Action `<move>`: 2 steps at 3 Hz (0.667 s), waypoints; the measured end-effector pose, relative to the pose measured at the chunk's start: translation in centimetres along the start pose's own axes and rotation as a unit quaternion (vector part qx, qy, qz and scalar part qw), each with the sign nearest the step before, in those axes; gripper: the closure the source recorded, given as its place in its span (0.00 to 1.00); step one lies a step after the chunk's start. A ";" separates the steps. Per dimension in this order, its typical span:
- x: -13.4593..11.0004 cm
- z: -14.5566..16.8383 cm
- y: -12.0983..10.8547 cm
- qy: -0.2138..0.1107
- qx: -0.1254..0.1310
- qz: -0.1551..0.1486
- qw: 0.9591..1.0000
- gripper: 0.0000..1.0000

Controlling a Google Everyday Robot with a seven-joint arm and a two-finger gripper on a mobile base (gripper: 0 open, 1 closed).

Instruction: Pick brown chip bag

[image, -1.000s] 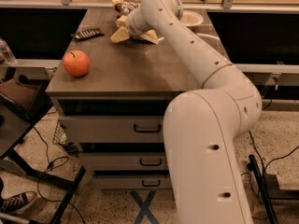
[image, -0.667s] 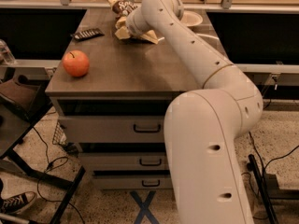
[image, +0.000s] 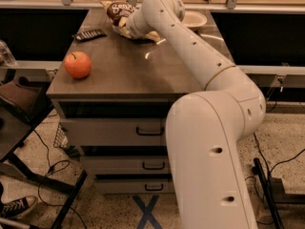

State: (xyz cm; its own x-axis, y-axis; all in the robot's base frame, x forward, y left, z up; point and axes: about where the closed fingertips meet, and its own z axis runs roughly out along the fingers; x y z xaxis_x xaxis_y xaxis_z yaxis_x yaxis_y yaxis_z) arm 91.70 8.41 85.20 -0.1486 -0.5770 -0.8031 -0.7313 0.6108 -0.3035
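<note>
The brown chip bag (image: 118, 12) is at the far end of the table (image: 124, 68), its dark brown end with white lettering tipped upward and its pale part low beside the wrist. My gripper (image: 127, 27) is at the bag, reaching across the table from the right, mostly hidden behind the white wrist. It is shut on the bag, which it has not lifted.
A red apple (image: 77, 64) sits at the table's front left. A small black remote (image: 89, 34) lies left of the bag. A pale plate (image: 194, 19) is at the far right. Drawers (image: 143, 130) are below the tabletop. Cables and a shoe (image: 16, 206) are on the floor at left.
The bag has tipped as my gripper shut on it: its brown lettered end now stands higher and nearer the table's far edge. The apple and remote have not moved.
</note>
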 end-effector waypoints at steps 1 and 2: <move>0.0 0.0 0.0 0.000 0.000 0.000 1.000 1.00; -0.1 0.0 0.0 0.000 0.000 0.000 1.000 1.00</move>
State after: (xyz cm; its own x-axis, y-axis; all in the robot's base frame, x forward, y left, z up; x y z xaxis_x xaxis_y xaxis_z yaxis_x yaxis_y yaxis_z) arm 91.70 8.42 85.28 -0.1486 -0.5770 -0.8031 -0.7314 0.6107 -0.3035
